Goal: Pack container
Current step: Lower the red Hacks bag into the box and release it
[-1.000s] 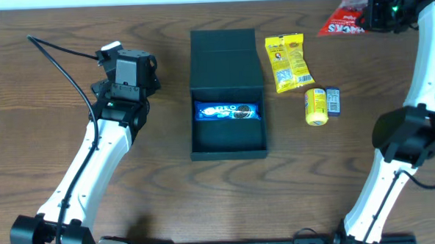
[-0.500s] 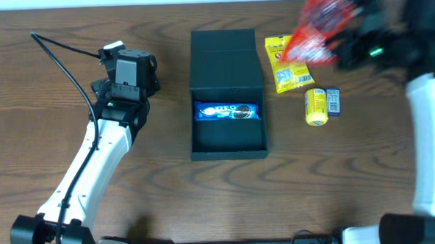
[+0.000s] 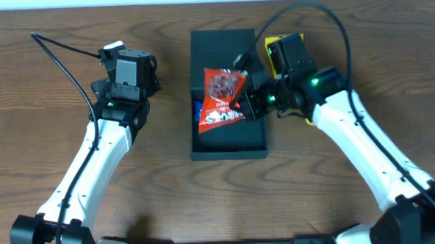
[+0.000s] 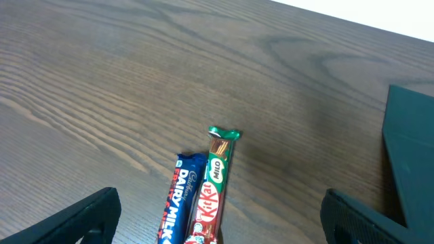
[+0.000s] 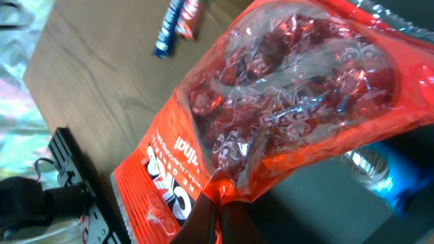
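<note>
Snack bag (image 3: 222, 100) clamped in right pincer (image 3: 247, 100) above container (image 3: 229, 140), blue packet (image 5: 397, 179) mostly hidden, left pincer (image 4: 220, 211) spread wide.

Open dark container (image 3: 228, 140), mid-table, lid back.

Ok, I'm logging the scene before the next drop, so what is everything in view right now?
container: one, dark teal-black, table centre, lid open.
red snack bag: one, red, held over the container.
blue packet: one, blue, inside the container, mostly hidden by the bag.
yellow packet: one, yellow, right of the container, mostly behind the right arm.
Dairy Milk bar: one, blue, on the table.
KitKat bar: one, red and green, alongside the Dairy Milk bar.
table: one, brown wood.
left gripper: open, above the two bars.
right gripper: shut on the red snack bag.
</note>
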Robot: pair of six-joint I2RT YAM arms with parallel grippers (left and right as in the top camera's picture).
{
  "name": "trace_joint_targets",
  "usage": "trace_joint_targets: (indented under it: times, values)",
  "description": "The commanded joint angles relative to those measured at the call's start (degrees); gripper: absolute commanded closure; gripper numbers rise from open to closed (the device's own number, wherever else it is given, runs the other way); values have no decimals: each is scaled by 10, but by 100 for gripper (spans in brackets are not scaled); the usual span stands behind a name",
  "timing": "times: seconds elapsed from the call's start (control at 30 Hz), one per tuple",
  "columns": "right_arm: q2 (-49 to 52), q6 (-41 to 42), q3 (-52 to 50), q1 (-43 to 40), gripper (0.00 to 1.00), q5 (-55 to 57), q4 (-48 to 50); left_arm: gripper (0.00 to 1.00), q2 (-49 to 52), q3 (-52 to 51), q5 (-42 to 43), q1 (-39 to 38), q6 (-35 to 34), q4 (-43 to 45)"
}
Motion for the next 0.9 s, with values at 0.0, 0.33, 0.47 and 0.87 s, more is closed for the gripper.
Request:
trace_joint_targets:
  times: [0.0,0.33,0.47,0.87]
  values:
    - [-5,70,-42,6,98,-17,40,4,-6,6,-10,3,12,0]
    - [17,50,-107,28,98,-54,89,5,-6,6,-10,3,12,-4]
    - [28,30,-108,33,99,-55,83,5,-6,6,-10,3,12,-9]
    - [104,4,-108,40,98,-75,117,5,-6,6,-10,3,12,-26]
